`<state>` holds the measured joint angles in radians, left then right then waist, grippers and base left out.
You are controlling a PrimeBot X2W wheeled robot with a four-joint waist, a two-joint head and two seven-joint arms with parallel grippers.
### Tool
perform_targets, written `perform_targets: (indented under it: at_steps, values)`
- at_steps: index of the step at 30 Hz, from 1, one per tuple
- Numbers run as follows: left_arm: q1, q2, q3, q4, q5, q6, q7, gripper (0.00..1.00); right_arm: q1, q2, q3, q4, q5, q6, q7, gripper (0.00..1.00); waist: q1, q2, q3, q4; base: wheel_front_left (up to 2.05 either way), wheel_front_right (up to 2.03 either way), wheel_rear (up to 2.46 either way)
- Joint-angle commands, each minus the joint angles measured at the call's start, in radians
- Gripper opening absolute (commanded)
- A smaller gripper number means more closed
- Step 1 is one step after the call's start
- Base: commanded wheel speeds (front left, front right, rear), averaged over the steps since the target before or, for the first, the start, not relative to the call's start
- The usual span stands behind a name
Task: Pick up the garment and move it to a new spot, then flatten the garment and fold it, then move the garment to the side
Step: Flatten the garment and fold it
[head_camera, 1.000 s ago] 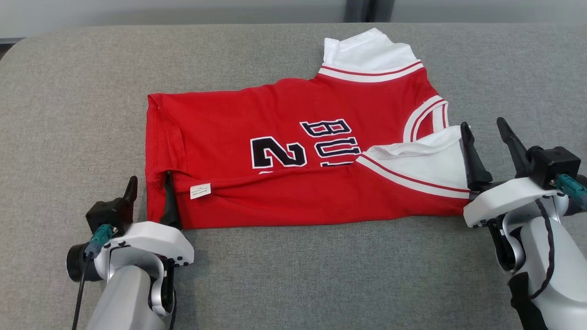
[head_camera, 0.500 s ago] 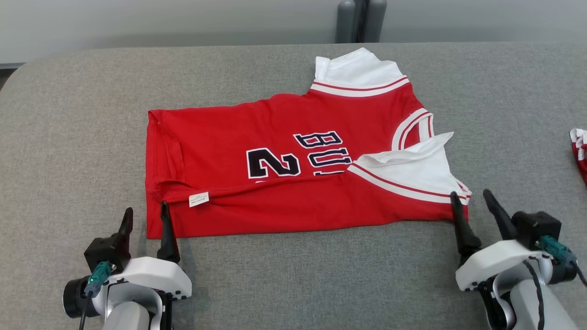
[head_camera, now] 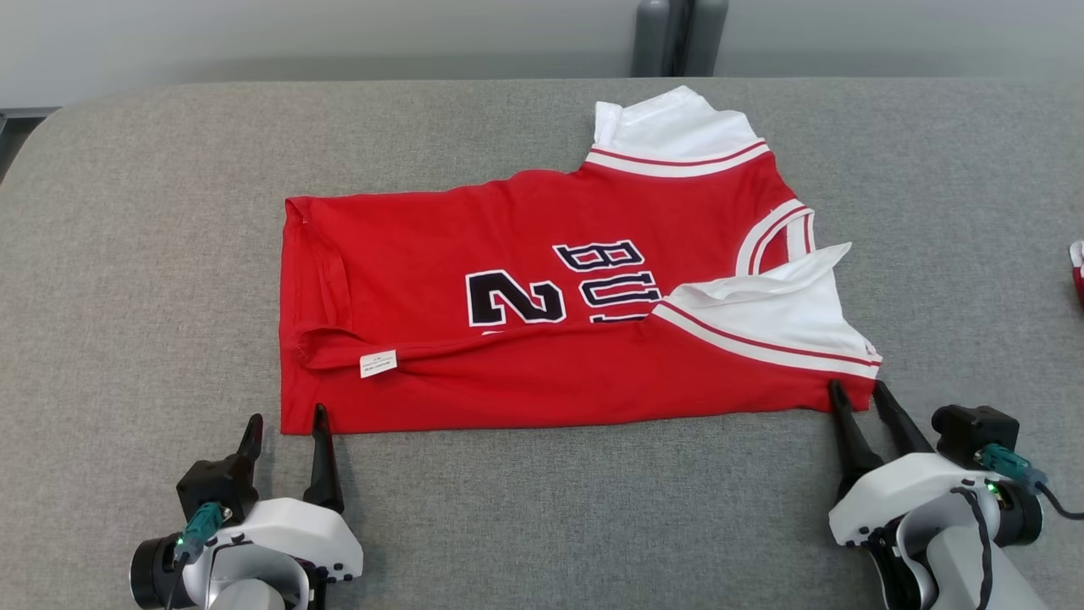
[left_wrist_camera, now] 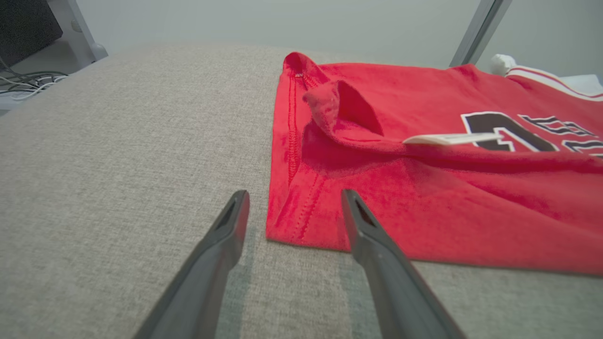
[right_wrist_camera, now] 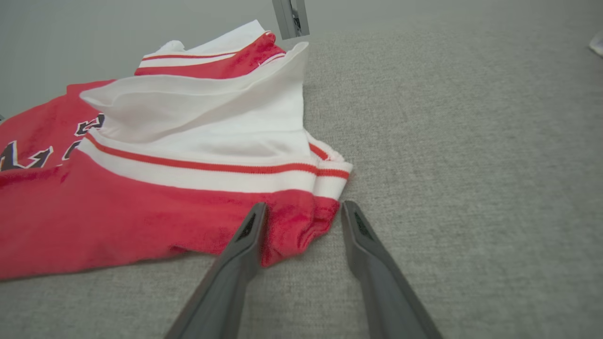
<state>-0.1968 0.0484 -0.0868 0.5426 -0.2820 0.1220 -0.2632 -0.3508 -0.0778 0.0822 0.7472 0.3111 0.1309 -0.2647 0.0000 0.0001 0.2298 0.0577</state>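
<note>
Across mid-frame in the head view, garment (head_camera: 542, 339) lies folded on grey cloth surface (head_camera: 152, 254), red body left, white sleeves right. Left gripper (head_camera: 287, 415), lower left: fingers spread wide, holding nothing, straddling the garment's lower-left corner. Right gripper (head_camera: 859, 386), lower right: fingers parted around the lower-right corner, not clamped.

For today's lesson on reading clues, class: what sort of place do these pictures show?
Probably a robot test room or lab, not a home: a shirt lies on a broad grey cloth-covered table by a bare pale wall, with loose cables off its edge.
</note>
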Motion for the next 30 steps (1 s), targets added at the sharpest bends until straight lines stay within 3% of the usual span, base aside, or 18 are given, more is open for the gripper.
perform_targets:
  at_steps: [1, 2, 3, 4, 18, 20, 25, 30]
  values:
    - [-0.020, 0.005, 0.002, 0.006, 0.005, -0.006, -0.001, 1.00, -0.008, -0.001, 0.005, 0.019, 0.011, 0.000, 0.002, 0.50, 0.0000, -0.0001, 0.005, 0.004, 0.00, 0.00, 0.00]
    - [-0.021, 0.005, 0.002, 0.011, 0.008, -0.008, -0.001, 1.00, -0.014, -0.001, 0.010, 0.030, 0.012, 0.000, 0.002, 0.40, 0.0000, -0.0001, 0.008, 0.005, 0.00, 0.00, 0.00]
    - [-0.022, 0.005, 0.004, 0.017, 0.008, -0.005, -0.001, 1.00, -0.019, -0.001, 0.014, 0.037, 0.014, 0.000, 0.002, 0.04, 0.0000, -0.0001, 0.010, 0.005, 0.00, 0.00, 0.00]
    - [-0.024, 0.005, 0.005, 0.024, 0.010, -0.005, -0.001, 1.00, -0.024, -0.002, 0.016, 0.041, 0.017, 0.000, 0.002, 0.00, 0.0000, -0.0001, 0.012, 0.005, 0.00, 0.00, 0.00]
    - [-0.072, 0.004, 0.026, 0.137, -0.031, -0.028, 0.001, 0.97, -0.043, -0.013, 0.036, -0.047, 0.034, 0.000, 0.001, 0.00, 0.0000, -0.0001, 0.041, -0.026, 0.00, 0.00, 0.00]
    - [-0.084, 0.002, 0.020, 0.168, -0.039, -0.041, 0.003, 0.00, -0.043, -0.012, 0.037, -0.056, 0.036, 0.000, 0.001, 0.00, 0.0000, -0.0001, 0.044, -0.029, 0.00, 0.00, 0.00]
    - [-0.106, 0.003, 0.008, 0.201, -0.059, -0.060, 0.004, 0.00, -0.048, -0.013, 0.028, -0.080, 0.042, 0.000, 0.001, 0.00, 0.0000, -0.0001, 0.045, -0.027, 0.00, 0.00, 0.00]
    - [-0.117, 0.004, 0.018, 0.141, -0.054, -0.071, -0.001, 0.00, -0.050, -0.012, -0.010, -0.114, 0.044, 0.000, 0.001, 0.00, 0.0000, -0.0001, 0.026, -0.017, 0.00, 0.00, 0.00]
